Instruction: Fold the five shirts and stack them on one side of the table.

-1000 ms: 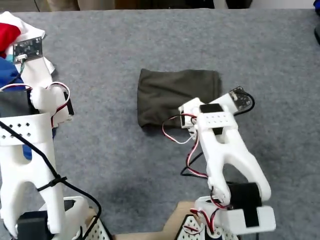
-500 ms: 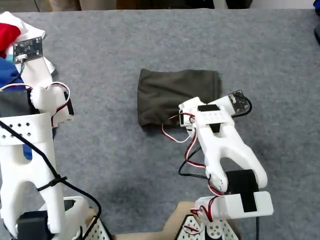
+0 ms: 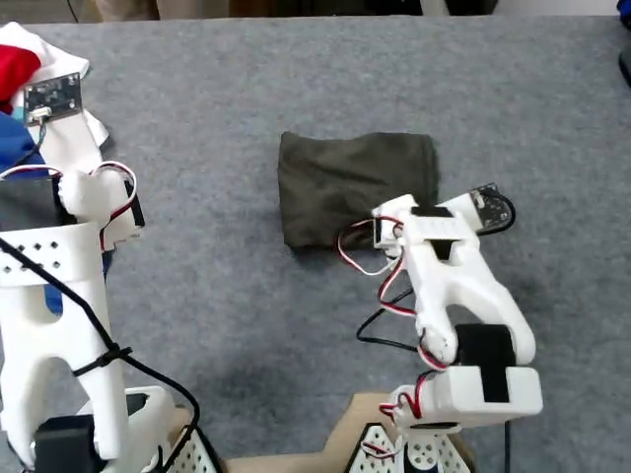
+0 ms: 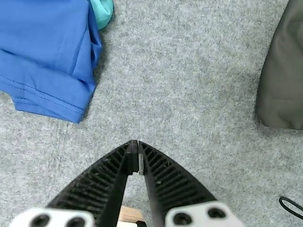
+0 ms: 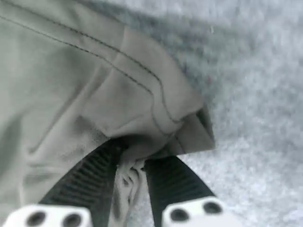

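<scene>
Right gripper (image 5: 130, 165): I see the fingers pinched down on a bunched fold of the olive shirt (image 5: 94, 85), with cloth squeezed between them at a hemmed corner.
Olive shirt: in the high view it lies folded into a rough rectangle (image 3: 355, 182) near the middle of the table (image 3: 513, 89), flat on the grey mat. The corner nearest the right arm (image 3: 458, 296) is the part that arm reaches.
Left gripper (image 4: 135, 156): my read is fully closed, fingertips meeting, nothing between them. It hangs over bare mat.
Left gripper surroundings: a blue shirt (image 4: 42, 52) lies to one side of it, and the olive shirt's edge (image 4: 284, 71) to the other; it touches neither.
Teal cloth (image 4: 102, 12): a small bit peeks out just beside the blue shirt.
Left arm (image 3: 59, 296): stands at the table's left side in the high view.
Pile at left edge: red cloth (image 3: 15, 69), white cloth (image 3: 69, 143) and blue cloth lie heaped together, well apart from the olive shirt.
</scene>
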Available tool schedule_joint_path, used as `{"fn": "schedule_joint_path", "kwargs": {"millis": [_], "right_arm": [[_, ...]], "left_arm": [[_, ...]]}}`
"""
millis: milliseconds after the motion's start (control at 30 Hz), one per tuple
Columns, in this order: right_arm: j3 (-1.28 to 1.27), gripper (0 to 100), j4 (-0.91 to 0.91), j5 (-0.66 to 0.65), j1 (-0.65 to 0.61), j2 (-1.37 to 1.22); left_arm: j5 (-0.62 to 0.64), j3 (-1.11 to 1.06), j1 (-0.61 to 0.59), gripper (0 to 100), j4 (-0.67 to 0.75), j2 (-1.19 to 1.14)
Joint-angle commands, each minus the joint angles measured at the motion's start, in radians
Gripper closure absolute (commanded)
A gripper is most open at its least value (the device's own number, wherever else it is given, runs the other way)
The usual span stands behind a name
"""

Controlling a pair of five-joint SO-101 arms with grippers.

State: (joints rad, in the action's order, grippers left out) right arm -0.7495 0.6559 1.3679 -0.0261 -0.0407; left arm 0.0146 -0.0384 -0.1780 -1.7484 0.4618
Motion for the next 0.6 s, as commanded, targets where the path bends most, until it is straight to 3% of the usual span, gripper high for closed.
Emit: {"fn": "schedule_joint_path", "kwargs": {"millis": [0, 200, 567], "right_arm": [[0.039, 99.3, 0.071, -0.044, 0.065, -0.004], [0.133, 99.3, 0.245, -0.118, 0.168, 0.133], [0.214, 99.3, 0.212, -0.259, 0.619, 0.390]], "left_arm": [[0.005, 0.000, -0.008, 98, -0.009, 0.035], [0.002, 0.003, -0.040, 98, -0.009, 0.036], [-0.002, 0.008, -0.155, 98, -0.009, 0.036]]}}
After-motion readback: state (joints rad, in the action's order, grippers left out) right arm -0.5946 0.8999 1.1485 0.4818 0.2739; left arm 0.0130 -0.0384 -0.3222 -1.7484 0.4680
